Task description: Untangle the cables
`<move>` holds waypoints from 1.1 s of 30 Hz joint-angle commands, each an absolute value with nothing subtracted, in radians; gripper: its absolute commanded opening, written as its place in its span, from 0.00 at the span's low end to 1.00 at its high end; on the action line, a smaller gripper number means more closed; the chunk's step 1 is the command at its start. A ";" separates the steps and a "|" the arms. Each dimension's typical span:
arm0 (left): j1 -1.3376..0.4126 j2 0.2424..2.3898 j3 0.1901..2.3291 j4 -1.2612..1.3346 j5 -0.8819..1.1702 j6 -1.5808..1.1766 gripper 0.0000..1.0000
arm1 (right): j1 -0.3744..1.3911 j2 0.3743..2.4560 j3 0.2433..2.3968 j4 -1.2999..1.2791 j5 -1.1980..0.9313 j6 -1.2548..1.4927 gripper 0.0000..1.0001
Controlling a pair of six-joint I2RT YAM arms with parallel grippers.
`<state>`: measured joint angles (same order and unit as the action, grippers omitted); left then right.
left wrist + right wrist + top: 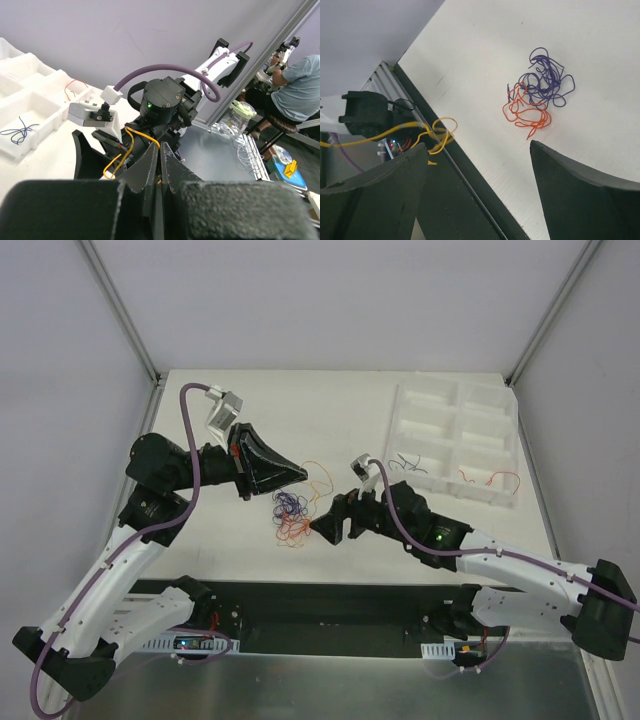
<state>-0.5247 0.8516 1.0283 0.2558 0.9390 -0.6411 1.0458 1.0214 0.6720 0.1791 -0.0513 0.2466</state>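
Note:
A small knot of purple-blue and orange-red cables [290,510] lies on the white table between the arms; it also shows in the right wrist view [535,97]. My left gripper [302,476] is raised just above and left of the knot. Its jaws [161,147] are shut on a thin orange-yellow cable [120,150] that curls away from the tips [320,476]. My right gripper [322,525] is open and empty, its fingers [477,150] spread just right of the knot and well above the table.
A white compartmented tray [455,400] stands at the back right. One compartment holds a dark wire [410,465], another a red wire [487,478]. The black base rail [330,605] runs along the near edge.

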 commanded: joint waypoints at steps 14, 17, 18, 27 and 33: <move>-0.531 0.900 1.088 0.252 0.853 -0.609 0.00 | 1.094 1.066 0.727 0.137 0.081 0.344 0.80; -0.531 0.916 1.088 0.256 0.853 -0.614 0.00 | 1.095 1.057 0.726 0.114 0.109 0.353 0.77; -0.531 0.917 1.089 0.259 0.857 -0.615 0.00 | 1.098 1.054 0.723 0.112 0.112 0.353 0.75; -0.531 0.917 1.089 0.259 0.854 -0.617 0.00 | 1.114 1.032 0.735 0.022 0.163 0.308 0.83; -0.531 0.923 1.088 0.259 0.854 -0.612 0.00 | 1.146 1.005 0.753 -0.026 0.157 0.275 0.75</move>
